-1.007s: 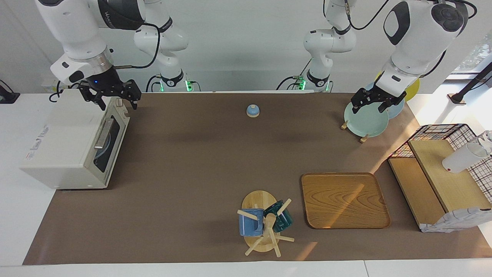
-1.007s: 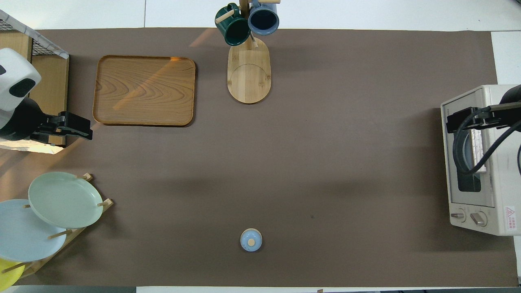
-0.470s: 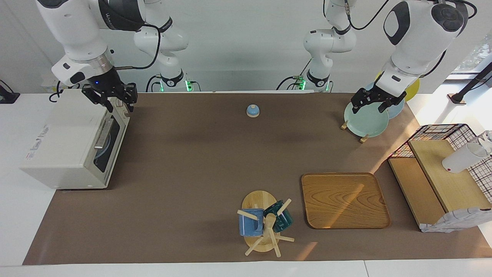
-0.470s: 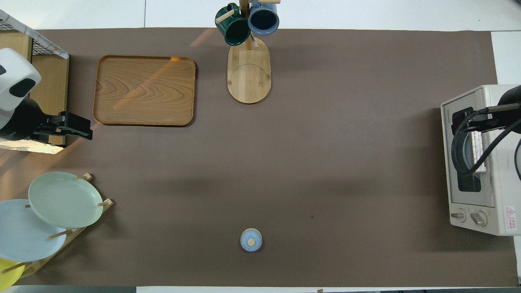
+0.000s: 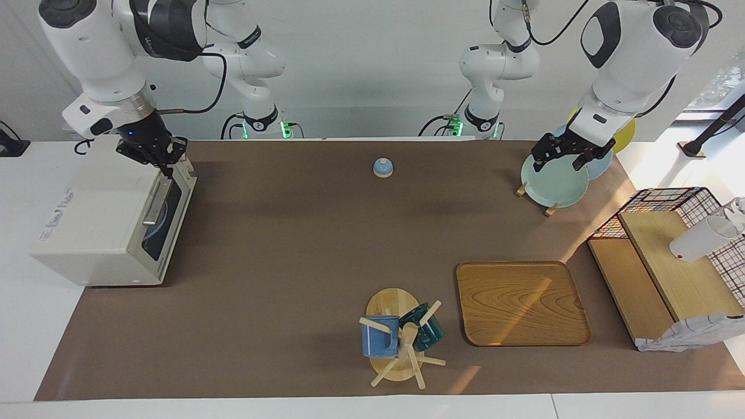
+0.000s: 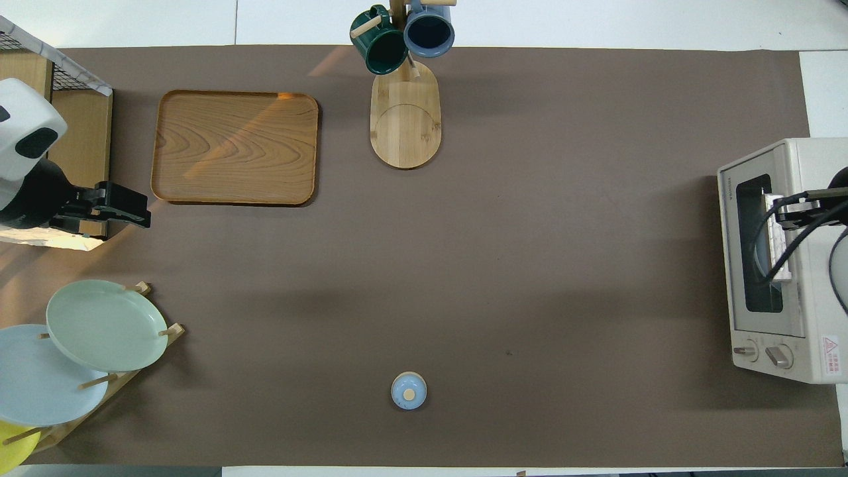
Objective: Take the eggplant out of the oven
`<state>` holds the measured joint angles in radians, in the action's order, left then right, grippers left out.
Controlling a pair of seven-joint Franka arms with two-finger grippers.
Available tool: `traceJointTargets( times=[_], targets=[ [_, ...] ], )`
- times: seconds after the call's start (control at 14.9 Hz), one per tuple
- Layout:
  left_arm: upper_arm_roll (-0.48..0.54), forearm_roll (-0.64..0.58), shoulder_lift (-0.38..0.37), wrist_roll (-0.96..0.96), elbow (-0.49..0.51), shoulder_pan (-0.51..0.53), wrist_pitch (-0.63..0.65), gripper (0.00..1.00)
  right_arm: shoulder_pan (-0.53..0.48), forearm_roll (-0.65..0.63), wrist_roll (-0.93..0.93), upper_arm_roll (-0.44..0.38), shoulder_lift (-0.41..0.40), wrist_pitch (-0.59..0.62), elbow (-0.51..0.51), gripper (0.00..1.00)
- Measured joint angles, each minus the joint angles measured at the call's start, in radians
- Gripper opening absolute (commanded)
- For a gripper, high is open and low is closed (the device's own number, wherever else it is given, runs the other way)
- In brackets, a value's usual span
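The cream-white oven (image 5: pixel 99 215) stands at the right arm's end of the table with its dark glass door shut; it also shows in the overhead view (image 6: pixel 795 265). A pale blue plate shows dimly through the glass. The eggplant is hidden. My right gripper (image 5: pixel 162 156) hangs over the oven's top front edge, at the end nearer to the robots, just above the metal bar handle (image 5: pixel 156 201). My left gripper (image 5: pixel 560 163) is open and empty, raised over the plate rack at the left arm's end.
A rack of plates with a green plate (image 5: pixel 553 183) in front, a wooden tray (image 5: pixel 521 302), a mug tree (image 5: pixel 398 340) with two mugs, a small blue knobbed lid (image 5: pixel 382 167) and a wire-mesh rack with wooden shelves (image 5: pixel 669 262) stand on the brown mat.
My right gripper has closed and moved a little down and sideways over the oven's top front edge. The left arm has not moved.
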<state>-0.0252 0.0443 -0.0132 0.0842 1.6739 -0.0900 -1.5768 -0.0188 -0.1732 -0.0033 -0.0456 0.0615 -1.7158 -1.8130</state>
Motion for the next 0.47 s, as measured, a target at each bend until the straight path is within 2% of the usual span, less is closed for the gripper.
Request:
traceJointTargets(
  times=[0.2, 0.47],
  targets=[
    [0.000, 0.000, 0.000, 0.000, 0.000, 0.000, 0.000, 1.00, -0.005, -0.078, 0.059, -0.001, -0.009, -0.049, -0.070, 0.00],
    [0.000, 0.000, 0.000, 0.000, 0.000, 0.000, 0.000, 1.00, -0.012, -0.128, 0.127, -0.001, -0.039, -0.052, -0.093, 0.00]
  ],
)
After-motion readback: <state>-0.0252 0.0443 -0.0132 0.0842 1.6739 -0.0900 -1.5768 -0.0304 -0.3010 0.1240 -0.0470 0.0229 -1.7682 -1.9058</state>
